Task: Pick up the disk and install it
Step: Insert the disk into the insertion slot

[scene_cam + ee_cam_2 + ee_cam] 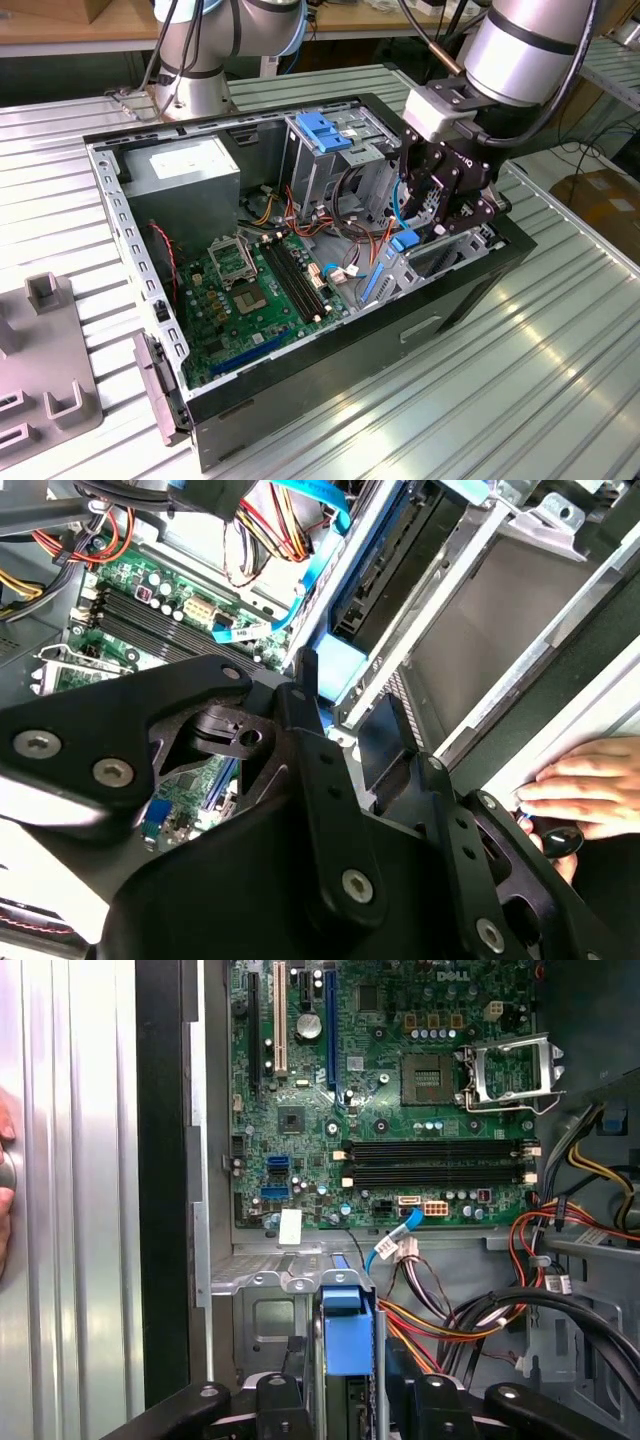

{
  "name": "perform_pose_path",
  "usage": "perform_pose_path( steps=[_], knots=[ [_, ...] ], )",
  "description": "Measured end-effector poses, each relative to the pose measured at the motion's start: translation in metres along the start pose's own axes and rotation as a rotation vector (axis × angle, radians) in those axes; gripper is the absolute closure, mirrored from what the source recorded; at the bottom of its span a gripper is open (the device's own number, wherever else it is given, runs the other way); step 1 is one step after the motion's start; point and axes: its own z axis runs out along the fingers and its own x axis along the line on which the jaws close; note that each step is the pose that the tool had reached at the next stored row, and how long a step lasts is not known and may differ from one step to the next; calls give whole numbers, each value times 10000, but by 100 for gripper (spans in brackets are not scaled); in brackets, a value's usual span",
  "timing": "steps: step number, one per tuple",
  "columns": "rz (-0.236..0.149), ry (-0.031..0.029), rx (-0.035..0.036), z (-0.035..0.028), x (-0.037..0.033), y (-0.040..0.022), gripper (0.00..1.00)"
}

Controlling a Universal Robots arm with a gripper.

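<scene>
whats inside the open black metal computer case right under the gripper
A blue plastic carrier rail of the disk sits edge-on at the grey metal drive bay, beside red and yellow cables. The black gripper covers the disk's metal body.

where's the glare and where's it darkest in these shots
Exterior view: white glare streaks run across the ribbed table at that view's right. First wrist view: the motherboard is evenly lit, and the table beside the case has a soft sheen. Second wrist view: the bay wall is bright, while the black gripper in front is the darkest area.
</scene>
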Motion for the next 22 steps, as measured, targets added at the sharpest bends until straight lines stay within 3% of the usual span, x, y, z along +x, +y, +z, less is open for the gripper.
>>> perform_pose_path(
  steps=[7, 12, 22],
  knots=[
    [0, 2, 0, 0, 0, 0, 57],
    [2, 2, 0, 0, 0, -1, 89],
    [0, 2, 0, 2, -2, -52, 89]
  ],
)
